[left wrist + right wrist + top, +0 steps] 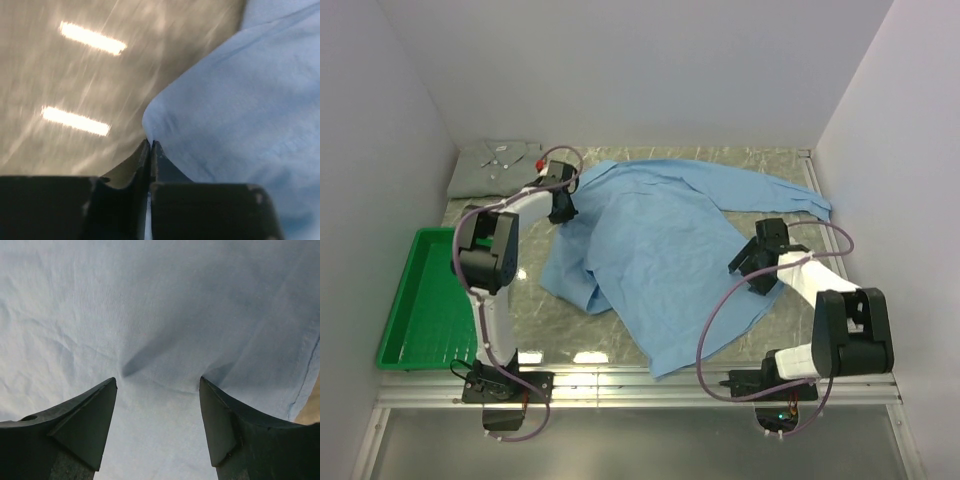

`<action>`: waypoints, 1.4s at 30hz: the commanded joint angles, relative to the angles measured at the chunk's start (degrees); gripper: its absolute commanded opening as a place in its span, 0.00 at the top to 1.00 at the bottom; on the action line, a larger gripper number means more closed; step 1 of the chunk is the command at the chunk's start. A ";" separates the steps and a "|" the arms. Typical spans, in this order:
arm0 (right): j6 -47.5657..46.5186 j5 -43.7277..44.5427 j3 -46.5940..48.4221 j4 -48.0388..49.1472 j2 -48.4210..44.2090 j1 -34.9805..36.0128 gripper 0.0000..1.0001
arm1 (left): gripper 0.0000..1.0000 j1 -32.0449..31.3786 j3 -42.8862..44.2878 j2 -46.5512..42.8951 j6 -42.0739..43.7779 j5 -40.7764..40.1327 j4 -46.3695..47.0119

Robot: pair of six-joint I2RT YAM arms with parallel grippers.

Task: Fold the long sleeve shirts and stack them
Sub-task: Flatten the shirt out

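Observation:
The light blue shirt [660,250] lies spread and rumpled across the middle of the table, one sleeve reaching to the back right. The pale grey-green shirt [496,165] lies folded at the back left corner. My left gripper [563,208] is at the blue shirt's upper left edge. In the left wrist view it [150,142] is shut, with the edge of the blue cloth [240,110] pinched at the tips. My right gripper [751,268] is over the shirt's right side. In the right wrist view it [158,382] is open, its fingertips [111,386] pressing into the cloth [150,305].
A green plastic tray [420,300] sits at the table's left front. White walls enclose the left, back and right. The marbled tabletop [75,75] shows left of the shirt. The table's front edge runs just behind the arm bases.

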 commanded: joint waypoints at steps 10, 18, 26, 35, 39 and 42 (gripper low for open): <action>-3.55 0.42 19.77 0.94 19.57 -1.71 0.27 | 0.99 1.37 -44.18 -33.60 -24.52 12.23 1.77; -10.75 -0.99 31.21 0.15 24.87 -0.49 0.27 | 0.68 1.28 -51.77 -58.56 -25.68 14.88 -4.46; -16.30 4.19 31.13 -4.07 14.24 8.47 0.22 | 0.17 1.19 -37.19 -58.18 -5.05 11.09 -1.06; -12.26 1.03 17.60 -2.14 4.04 15.78 0.21 | 0.17 0.49 -12.07 -32.34 14.66 12.15 6.16; -11.29 -0.90 13.12 -1.26 1.92 16.75 0.21 | 0.20 0.14 -3.52 -19.62 18.79 13.99 8.18; -11.03 -1.17 10.83 -0.56 1.57 16.92 0.21 | 0.22 -0.04 2.72 -12.23 21.87 15.32 8.36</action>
